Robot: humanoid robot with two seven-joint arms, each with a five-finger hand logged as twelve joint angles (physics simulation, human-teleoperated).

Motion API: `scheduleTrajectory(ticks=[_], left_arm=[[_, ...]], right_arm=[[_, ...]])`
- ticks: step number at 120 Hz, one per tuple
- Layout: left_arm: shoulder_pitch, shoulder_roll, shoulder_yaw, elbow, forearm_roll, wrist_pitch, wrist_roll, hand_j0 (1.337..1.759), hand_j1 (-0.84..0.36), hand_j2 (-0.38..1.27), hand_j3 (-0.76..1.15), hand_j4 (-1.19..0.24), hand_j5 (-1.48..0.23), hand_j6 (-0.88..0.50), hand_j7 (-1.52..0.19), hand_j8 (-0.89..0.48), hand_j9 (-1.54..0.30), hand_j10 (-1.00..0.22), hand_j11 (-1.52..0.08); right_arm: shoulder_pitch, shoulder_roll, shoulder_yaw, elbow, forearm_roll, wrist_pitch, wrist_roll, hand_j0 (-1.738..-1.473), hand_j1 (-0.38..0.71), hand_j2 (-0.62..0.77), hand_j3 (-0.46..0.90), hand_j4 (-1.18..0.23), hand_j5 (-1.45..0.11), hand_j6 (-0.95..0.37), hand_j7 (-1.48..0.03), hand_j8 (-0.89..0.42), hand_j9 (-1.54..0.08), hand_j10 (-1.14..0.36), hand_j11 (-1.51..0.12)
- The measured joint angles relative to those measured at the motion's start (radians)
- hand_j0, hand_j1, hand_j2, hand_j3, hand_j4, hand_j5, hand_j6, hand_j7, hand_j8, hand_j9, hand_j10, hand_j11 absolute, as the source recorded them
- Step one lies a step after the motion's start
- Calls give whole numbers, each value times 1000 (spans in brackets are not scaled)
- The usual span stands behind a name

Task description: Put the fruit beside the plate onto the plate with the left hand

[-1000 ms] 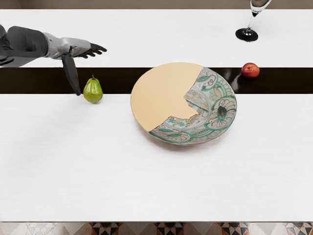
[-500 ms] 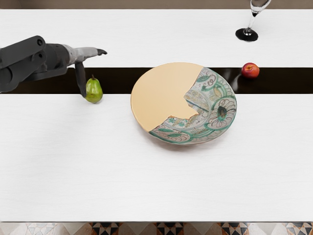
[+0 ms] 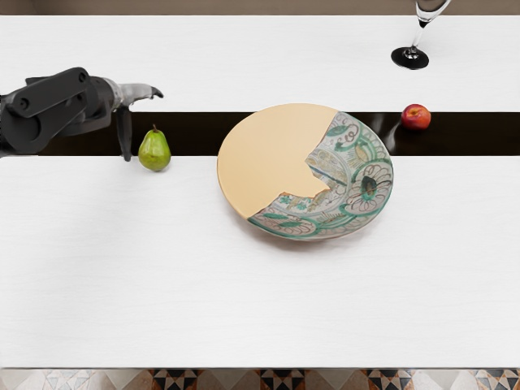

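- The plate (image 3: 268,154) is sitting near the middle of the white surface (image 3: 244,284), and it is serving as the landmark here. Part of its face is showing plain orange, and the rest is showing a green and grey painted pattern.
- The pear (image 3: 154,150), green with a short stem, is standing upright on the surface to the left of the plate. It is near the plate but not touching it, and nothing is holding it.
- The pear is resting at the edge of a dark band (image 3: 487,134) that is running across the surface behind the plate.
- The left hand (image 3: 130,97) is hanging further left of the plate than the pear, with its arm coming in from the left edge of the view.
- The hand is holding nothing and its fingers are spreading apart. Several fingers (image 3: 153,93) are pointing towards the plate above the pear's top, while one long digit is pointing down just beside the pear's left side.
- A narrow gap is showing between that digit and the pear, so the hand is not touching the fruit.
- A red apple (image 3: 415,117) is lying on the dark band to the right of the plate, just beyond its rim.
- A wine glass (image 3: 410,55) is standing behind the plate to the right, well apart from it, with its bowl being cut off by the top edge.
- The right arm is not showing.
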Motion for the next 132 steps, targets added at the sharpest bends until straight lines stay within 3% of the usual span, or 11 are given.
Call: scheduleTrajectory(ticks=[31,72,132], left_arm=[[-9,-58,40,36,0,-2,-1,1658,137,36,0,-179,-231,-180,-231,-180,-230,-179,-230],[-6,-139,91,154,-1,-18,-17,1658,71,48,0,-234,-303,-235,-303,-235,-302,-234,-302],[-8,-150,102,159,-11,-104,-40,1658,54,50,0,-248,-321,-248,-321,-248,-320,-248,-320]], right_arm=[[-1,0,0,0,0,0,0,-1658,-349,0,0,0,0,0,0,0,0,0,0],[-3,0,0,0,0,0,0,-1658,-349,0,0,0,0,0,0,0,0,0,0],[0,0,0,0,0,0,0,-1658,-349,0,0,0,0,0,0,0,0,0,0]])
